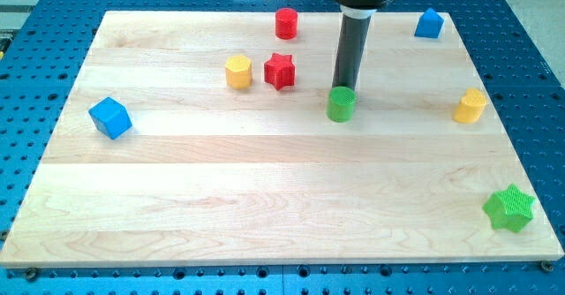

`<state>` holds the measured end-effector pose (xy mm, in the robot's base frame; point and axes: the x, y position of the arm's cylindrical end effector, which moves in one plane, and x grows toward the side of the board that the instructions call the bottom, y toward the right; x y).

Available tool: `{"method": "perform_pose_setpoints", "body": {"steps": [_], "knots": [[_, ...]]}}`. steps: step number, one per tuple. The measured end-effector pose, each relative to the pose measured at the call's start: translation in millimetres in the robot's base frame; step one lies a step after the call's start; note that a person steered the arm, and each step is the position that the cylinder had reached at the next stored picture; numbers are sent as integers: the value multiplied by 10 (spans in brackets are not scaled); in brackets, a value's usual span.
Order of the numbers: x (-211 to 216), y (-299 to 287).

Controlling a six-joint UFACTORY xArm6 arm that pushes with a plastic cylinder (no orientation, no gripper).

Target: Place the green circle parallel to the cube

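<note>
The green circle (341, 104), a short green cylinder, stands a little right of the board's middle, in its upper half. My tip (342, 88) is right behind it, at its top edge in the view, seemingly touching it. The blue cube (110, 117) sits near the board's left edge, at about the same height in the view as the green circle and far to its left.
A red cylinder (286, 23) stands at the top centre. A yellow hexagon (238, 71) and a red star (279, 71) sit left of the rod. A blue block (428, 23) is at the top right, a yellow block (470, 106) at the right edge, a green star (509, 208) at the bottom right.
</note>
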<state>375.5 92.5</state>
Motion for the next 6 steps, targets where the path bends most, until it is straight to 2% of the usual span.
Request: {"method": "perform_pose_setpoints", "body": {"steps": [2, 3, 4, 6], "knots": [[85, 162], [369, 180], [517, -140], [390, -971]]}}
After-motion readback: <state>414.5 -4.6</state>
